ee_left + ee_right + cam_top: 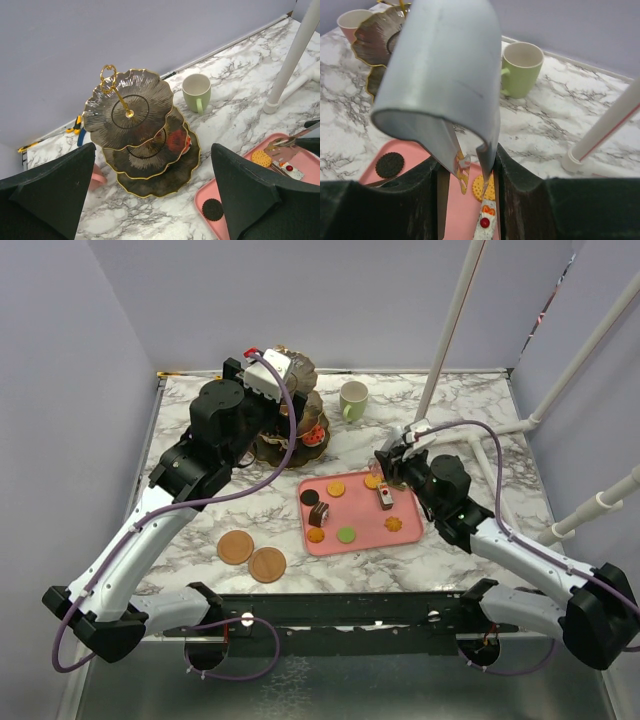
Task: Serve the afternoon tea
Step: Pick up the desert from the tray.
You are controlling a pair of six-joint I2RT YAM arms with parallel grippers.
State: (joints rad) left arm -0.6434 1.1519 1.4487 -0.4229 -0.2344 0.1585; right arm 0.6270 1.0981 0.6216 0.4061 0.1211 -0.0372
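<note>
The dark three-tier stand [303, 405] with a gold ring stands at the back left; a red pastry [177, 140] lies on a lower tier. My left gripper [152, 150] is open and empty, high above the stand [145, 107]. The pale-green mug [353, 400] stands right of the stand. The pink mug [97, 176] peeks out behind my left finger. My right gripper [468, 165] is shut on silver tongs [450, 65], whose tips hang over a yellow cookie [484, 187] and a white cake slice [486, 220]. Two brown coasters [236, 547] [268, 564] lie front left.
The flat pink tray [365, 540] holds several toy cookies and pastries, among them a dark round cookie [213, 209]. White pipes [450, 320] rise at the back right. Blue-handled pliers [80, 134] lie by the back wall, behind the stand.
</note>
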